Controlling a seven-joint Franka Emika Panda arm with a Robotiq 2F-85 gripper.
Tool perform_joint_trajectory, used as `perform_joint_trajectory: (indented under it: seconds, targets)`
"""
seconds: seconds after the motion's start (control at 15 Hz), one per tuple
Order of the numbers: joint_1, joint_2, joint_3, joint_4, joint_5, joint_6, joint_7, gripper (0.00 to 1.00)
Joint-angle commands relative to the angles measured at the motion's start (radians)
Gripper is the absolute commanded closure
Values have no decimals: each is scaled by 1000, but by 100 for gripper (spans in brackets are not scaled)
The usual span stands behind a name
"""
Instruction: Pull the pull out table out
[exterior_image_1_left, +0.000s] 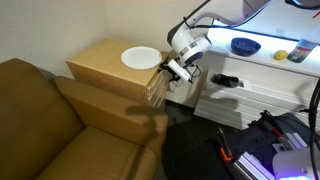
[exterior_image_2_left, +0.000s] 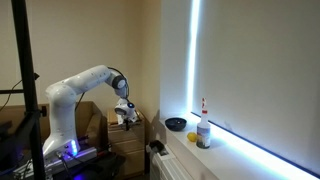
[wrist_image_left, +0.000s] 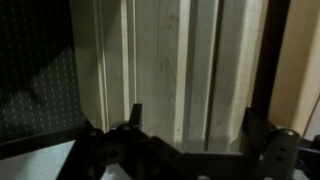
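Observation:
A boxy wood end table (exterior_image_1_left: 105, 62) carries a white plate (exterior_image_1_left: 140, 57). My gripper (exterior_image_1_left: 178, 68) is at its front upper corner, against the slatted wood face (exterior_image_1_left: 153, 92); it also shows in an exterior view (exterior_image_2_left: 127, 117). In the wrist view my gripper (wrist_image_left: 192, 125) is open, its two dark fingers spread wide in front of light tan wood (wrist_image_left: 160, 60) with pale strips and dark grooves. I cannot tell which strip is the front edge of the pull out table. The fingers hold nothing.
A brown leather couch (exterior_image_1_left: 60, 125) stands against the end table. A white ledge (exterior_image_1_left: 260, 60) beside it holds a blue bowl (exterior_image_1_left: 244, 45), a yellow item (exterior_image_1_left: 282, 56) and a bottle (exterior_image_2_left: 203, 130). Dark gear (exterior_image_1_left: 270, 140) lies on the floor.

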Motion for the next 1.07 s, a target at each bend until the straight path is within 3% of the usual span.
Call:
perform_joint_trajectory:
  seconds: [0.0, 0.6, 1.0]
  targets:
    - [118, -84, -160, -97, -20, -8, 131, 0]
    - [337, -292, -474, -412, -36, -41, 336, 0]
    - [391, -339, -616, -548, -278, -112, 610, 0]
